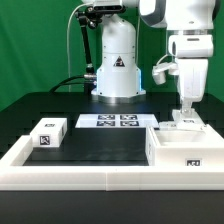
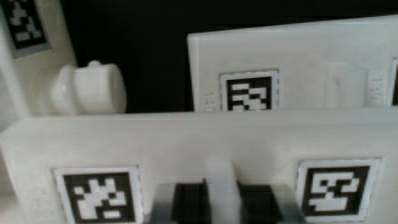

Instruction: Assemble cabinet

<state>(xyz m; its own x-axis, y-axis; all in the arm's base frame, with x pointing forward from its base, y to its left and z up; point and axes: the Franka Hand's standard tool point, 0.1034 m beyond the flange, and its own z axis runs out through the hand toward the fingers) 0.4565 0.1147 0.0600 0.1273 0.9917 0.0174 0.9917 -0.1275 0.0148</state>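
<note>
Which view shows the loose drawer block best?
Exterior view: the drawer block sits whole on the table at the exterior view's left, apart from the cabinet shell. Wrist view shows only close-up tagged white panels; cannot tell whether the block is among them.

— At the exterior view's left?
— Drawer block point(image 1: 48, 133), resting on the worktop point(image 1: 100, 146).
— Toward the middle?
— Marker board point(image 1: 116, 121), lying farther back.
— At the exterior view's right?
— Cabinet shell point(image 1: 185, 150) near the front edge, pincer point(image 1: 187, 113) right above.
</note>
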